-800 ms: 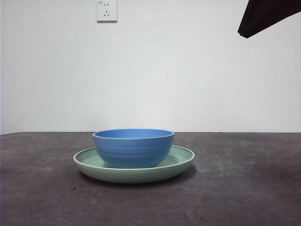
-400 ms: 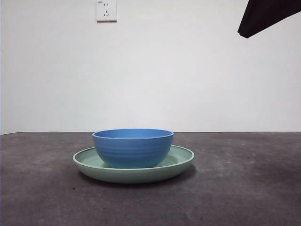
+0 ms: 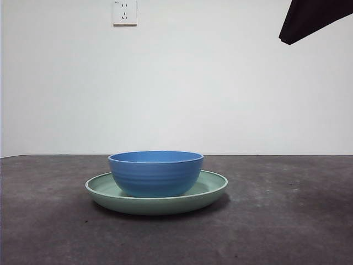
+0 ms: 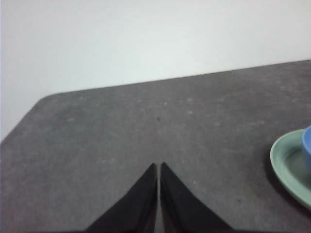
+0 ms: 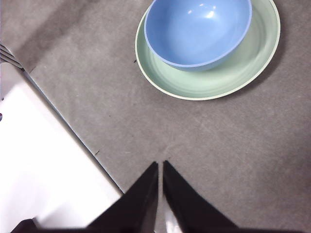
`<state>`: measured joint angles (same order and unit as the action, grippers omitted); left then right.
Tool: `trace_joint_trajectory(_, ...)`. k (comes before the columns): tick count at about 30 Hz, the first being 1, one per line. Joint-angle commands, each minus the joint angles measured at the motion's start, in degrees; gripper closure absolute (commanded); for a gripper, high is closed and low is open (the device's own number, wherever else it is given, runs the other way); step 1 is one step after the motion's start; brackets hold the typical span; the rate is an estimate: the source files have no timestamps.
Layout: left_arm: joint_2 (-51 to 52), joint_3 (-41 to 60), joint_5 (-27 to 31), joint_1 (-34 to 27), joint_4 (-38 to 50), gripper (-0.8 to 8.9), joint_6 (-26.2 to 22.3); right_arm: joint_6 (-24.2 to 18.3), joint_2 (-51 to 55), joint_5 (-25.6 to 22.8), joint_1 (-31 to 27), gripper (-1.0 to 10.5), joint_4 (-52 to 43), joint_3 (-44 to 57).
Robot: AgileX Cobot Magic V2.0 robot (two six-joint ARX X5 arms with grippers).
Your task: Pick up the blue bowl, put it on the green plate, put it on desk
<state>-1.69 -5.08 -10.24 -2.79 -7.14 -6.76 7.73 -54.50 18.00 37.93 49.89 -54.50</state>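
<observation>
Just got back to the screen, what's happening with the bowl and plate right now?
Nothing is being handled at the moment. The blue bowl sits upright in the green plate, which rests on the desk. The left gripper is shut over bare desk beside the plate, holding nothing. The right gripper is also shut and empty, raised above the desk short of the plate. In the front view only a black arm tip shows at a top corner.

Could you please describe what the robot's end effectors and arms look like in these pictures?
Each end effector has two matte black jaws tapering to narrow pointed tips: the left end effector and the right end effector look alike. No cables, markings or other colours show on them. In the front view, only one dark angular arm tip shows.
</observation>
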Motion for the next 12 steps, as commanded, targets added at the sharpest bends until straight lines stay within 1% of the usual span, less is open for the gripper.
trace_joint_trajectory(1,1.05,1.70,0.24,-0.15,0.63,8.04,0.48,-0.50,-0.46,-0.02,0.57,9.4,-0.57,-1.09)
trace_joint_trajectory(6,1.53,4.22,0.24,-0.15,0.72,8.04,1.70,-0.50,-0.46,0.00,0.57,9.4,-0.57,-1.09)
trace_joint_trajectory(12,1.53,4.42,0.24,-0.15,-3.06,8.04,1.84,-0.50,-0.46,0.00,0.57,9.4,-0.59,-1.11)
